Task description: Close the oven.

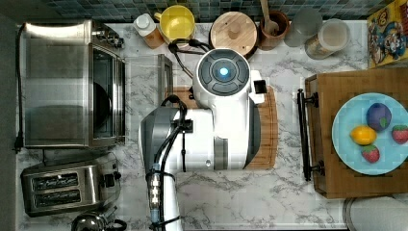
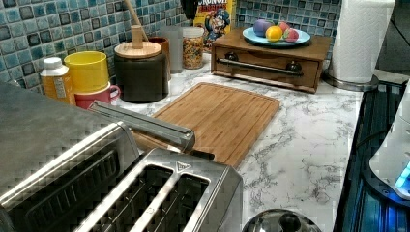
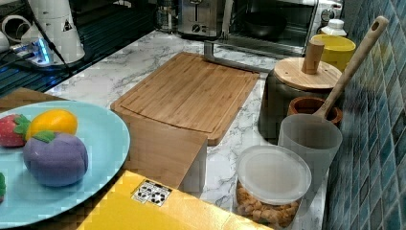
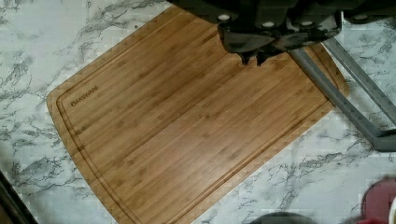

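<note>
Closed, with its two fingertips meeting and nothing between them, the hand (image 4: 254,57) hangs in the wrist view above the bamboo cutting board (image 4: 187,121), touching neither the board nor the steel bar handle (image 4: 345,100) of the oven door that runs close beside it. The white arm (image 1: 216,120) covers most of the board in the top view.

Taking the cutting board as the landmark, the oven (image 1: 72,82) stands on the marble desk (image 1: 269,197) at the board's far end in the right view, on the top view's left. Its mouth faces the board, and the dark interior shows. The glass door (image 1: 144,79) is dropped open and lies roughly flat, reaching out toward the board. The handle along the door's free edge lies right at the board's near edge, parallel to the oven's front. The oven's long axis runs parallel to that handle. A two-slot toaster (image 1: 67,187) sits beside the oven, away from the tiled wall.
</note>
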Controlling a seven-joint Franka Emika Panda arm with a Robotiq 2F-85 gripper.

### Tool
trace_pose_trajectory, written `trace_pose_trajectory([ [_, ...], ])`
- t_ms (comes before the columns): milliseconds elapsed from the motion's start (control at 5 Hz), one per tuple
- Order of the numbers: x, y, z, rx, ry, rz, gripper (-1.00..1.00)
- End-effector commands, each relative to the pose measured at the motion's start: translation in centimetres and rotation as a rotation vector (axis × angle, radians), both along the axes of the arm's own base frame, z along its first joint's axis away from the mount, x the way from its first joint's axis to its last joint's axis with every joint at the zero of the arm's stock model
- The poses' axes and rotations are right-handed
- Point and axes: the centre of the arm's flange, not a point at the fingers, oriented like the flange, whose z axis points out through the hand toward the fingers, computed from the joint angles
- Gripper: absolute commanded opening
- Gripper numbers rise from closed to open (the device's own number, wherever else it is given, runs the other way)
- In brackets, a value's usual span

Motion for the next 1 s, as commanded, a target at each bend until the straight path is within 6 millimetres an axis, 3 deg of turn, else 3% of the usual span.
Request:
trace_pose_trajectory([
  [200,0.0,0.4,0.0,0.005,-0.002,0.005,-1.0],
  [1000,-0.1,-5.5,-10.5,0.447,-0.152,0.332,-1.0],
])
